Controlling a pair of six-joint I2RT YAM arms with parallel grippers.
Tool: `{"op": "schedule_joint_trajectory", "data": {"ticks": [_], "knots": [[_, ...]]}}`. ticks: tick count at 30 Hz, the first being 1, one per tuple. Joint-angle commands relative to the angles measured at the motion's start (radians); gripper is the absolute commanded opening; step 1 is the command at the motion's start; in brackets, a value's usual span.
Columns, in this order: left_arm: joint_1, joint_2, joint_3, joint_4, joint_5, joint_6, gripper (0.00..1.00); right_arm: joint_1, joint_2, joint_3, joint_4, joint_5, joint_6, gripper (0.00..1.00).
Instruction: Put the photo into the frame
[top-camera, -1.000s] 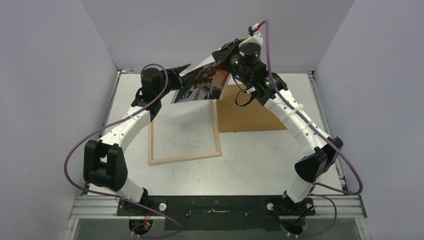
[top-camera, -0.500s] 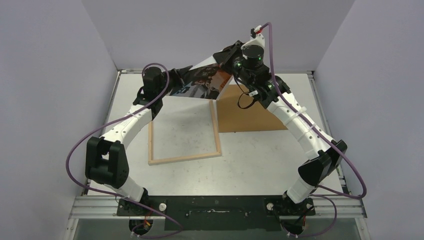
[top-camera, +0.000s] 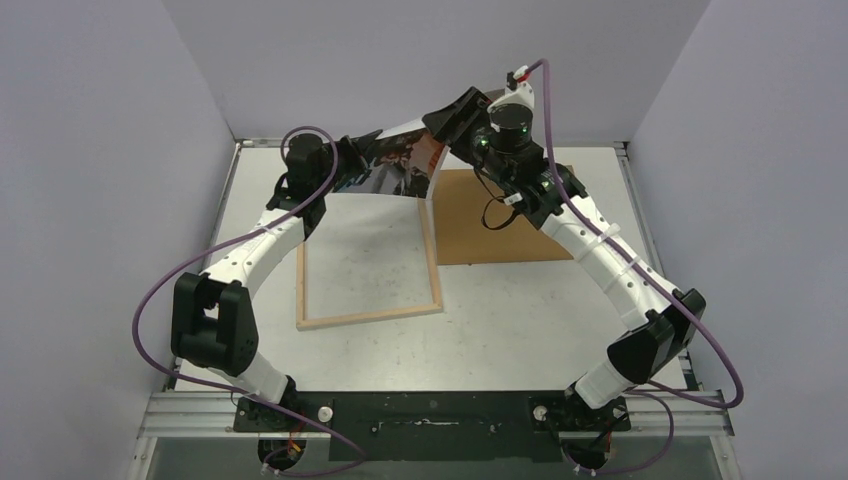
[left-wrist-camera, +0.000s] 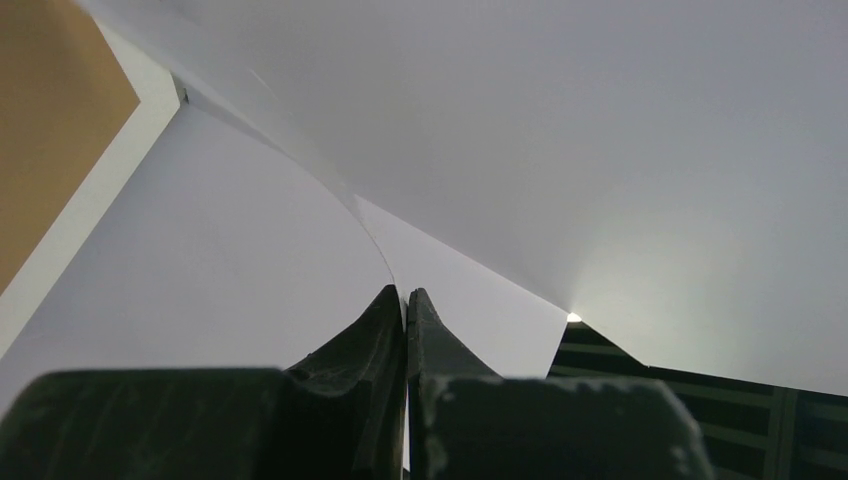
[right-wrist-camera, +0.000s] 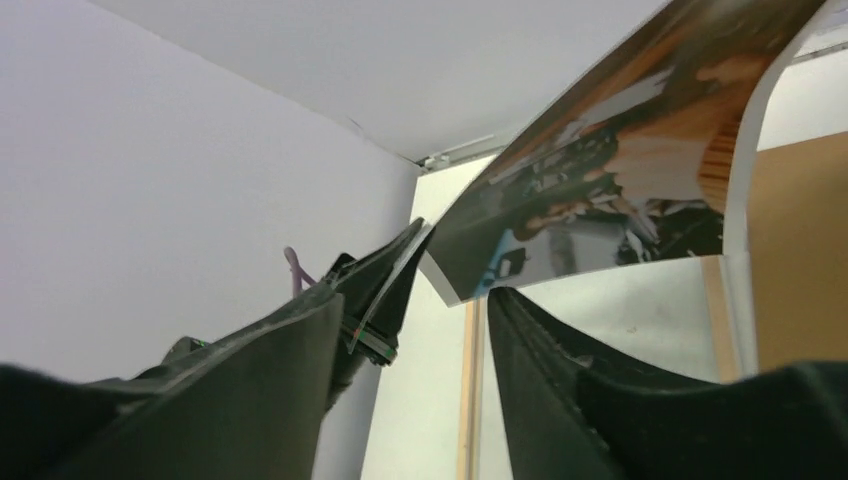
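Left gripper (top-camera: 352, 160) is seen clamped on the left edge of the photo (top-camera: 398, 168). In the left wrist view its fingers (left-wrist-camera: 380, 330) are pressed together with the white paper pinched edge-on between them. The photo is held in the air at the far side of the table (top-camera: 520, 320), above the far end of the frame (top-camera: 370, 318), and is not laid in it. The sheet is bowed, with its printed face turned toward the near side and a strip of white back showing along its upper edge. Right gripper (top-camera: 452, 112) is raised at the photo's upper right corner. In the right wrist view its fingers (right-wrist-camera: 540, 340) are seen standing apart, with a lower corner of the print just beside one fingertip; contact cannot be judged there. The frame is lying flat on the table, bare wood side up. A brown backing board (top-camera: 500, 222) is lying flat just beside the frame's right rail, partly covered by the right arm.
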Motion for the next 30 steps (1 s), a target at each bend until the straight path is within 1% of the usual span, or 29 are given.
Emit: {"op": "schedule_joint_trajectory", "data": {"ticks": [1,5,8,11,14,18,19,22,26,30], "knots": [[0.0,-0.005,0.045,0.048,-0.046,-0.051,0.0,-0.01,-0.092,-0.047,0.054,0.03,-0.006,0.61],[0.002,0.006,0.069,0.042,-0.061,0.004,0.0,-0.019,-0.148,-0.101,0.07,0.063,-0.026,0.68],[0.006,0.009,0.099,0.027,-0.075,0.076,0.0,-0.033,-0.201,-0.132,0.081,0.084,-0.046,0.71],[0.022,0.003,0.155,0.029,-0.064,0.208,0.0,-0.035,-0.252,-0.123,0.067,0.137,-0.101,0.72],[0.043,-0.018,0.195,0.035,-0.064,0.365,0.0,-0.036,-0.285,-0.08,0.026,0.193,-0.177,0.72],[0.083,-0.044,0.256,-0.005,-0.007,0.578,0.0,-0.035,-0.332,-0.057,0.005,0.244,-0.257,0.73],[0.094,-0.049,0.273,-0.013,0.022,0.646,0.0,-0.036,-0.341,-0.058,0.008,0.25,-0.27,0.73],[0.124,-0.051,0.332,-0.077,0.129,0.779,0.0,-0.036,-0.348,-0.051,0.019,0.231,-0.307,0.77],[0.164,-0.043,0.404,-0.173,0.328,0.917,0.0,-0.035,-0.282,-0.009,0.009,0.123,-0.322,0.81],[0.197,-0.041,0.444,-0.298,0.503,1.034,0.0,-0.035,-0.208,0.024,0.002,0.015,-0.297,0.81]]}}
